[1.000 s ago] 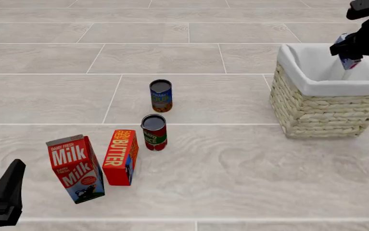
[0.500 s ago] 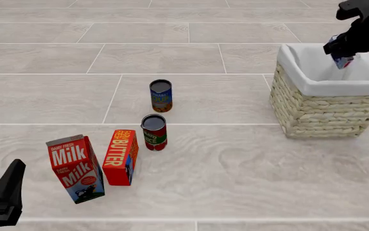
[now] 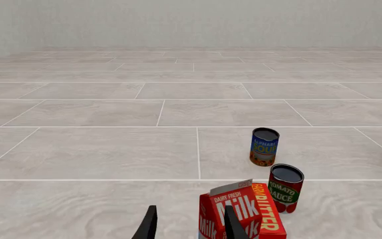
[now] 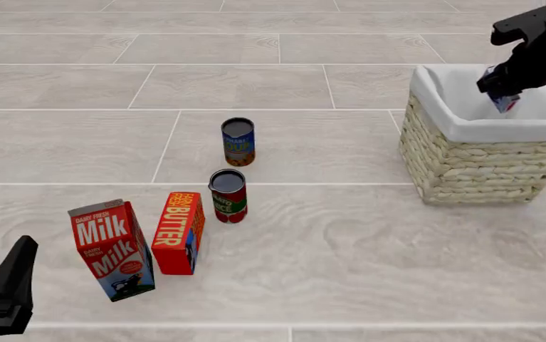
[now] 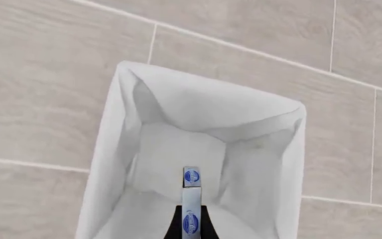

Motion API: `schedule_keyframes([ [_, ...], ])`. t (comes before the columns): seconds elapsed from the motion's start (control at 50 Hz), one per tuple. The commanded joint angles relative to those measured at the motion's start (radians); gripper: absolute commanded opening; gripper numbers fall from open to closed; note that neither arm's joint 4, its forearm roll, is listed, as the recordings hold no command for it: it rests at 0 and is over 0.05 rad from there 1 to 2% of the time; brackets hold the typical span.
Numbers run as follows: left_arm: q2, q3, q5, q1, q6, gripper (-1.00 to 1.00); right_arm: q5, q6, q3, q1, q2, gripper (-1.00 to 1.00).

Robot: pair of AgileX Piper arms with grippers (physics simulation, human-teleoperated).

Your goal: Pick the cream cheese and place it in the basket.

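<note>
My right gripper (image 4: 502, 91) is shut on the cream cheese (image 4: 500, 97), a small blue and white box held on edge over the open mouth of the basket (image 4: 486, 160). In the right wrist view the cream cheese (image 5: 191, 206) sticks out between the fingers, straight above the basket's white cloth lining (image 5: 111, 149). My left gripper (image 4: 7, 296) hovers at the near left, open and empty; its fingertips (image 3: 149, 226) show in the left wrist view.
A red milk carton (image 4: 112, 249) and an orange-red butter box (image 4: 179, 232) stand at the near left. A tomato sauce can (image 4: 227, 195) and a soup can (image 4: 238, 141) stand mid-table. The same items show in the left wrist view, milk carton (image 3: 234, 211) nearest.
My right gripper has moved left and slightly down with the cream cheese, staying over the basket's opening. The left arm has not moved.
</note>
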Motion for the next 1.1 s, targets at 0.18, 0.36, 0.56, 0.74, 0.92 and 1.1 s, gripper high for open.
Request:
schedule_keyframes([
  [0.18,0.000,0.000,0.000,0.000,0.000,1.00,0.016,-0.025,-0.062,-0.023,0.048,-1.00],
  [0.36,0.000,0.000,0.000,0.000,0.000,1.00,0.016,-0.039,-0.090,-0.029,0.075,-1.00],
  [0.56,0.000,0.000,0.000,0.000,0.000,1.00,0.027,-0.055,-0.116,-0.020,0.102,-1.00],
  [0.74,0.000,0.000,0.000,0.000,0.000,1.00,0.014,-0.093,-0.100,-0.026,0.109,-1.00],
  [0.92,0.000,0.000,0.000,0.000,0.000,1.00,0.009,-0.098,-0.097,-0.033,0.108,-1.00],
  [1.1,0.000,0.000,0.000,0.000,0.000,1.00,0.007,-0.122,-0.087,-0.047,0.105,1.00],
])
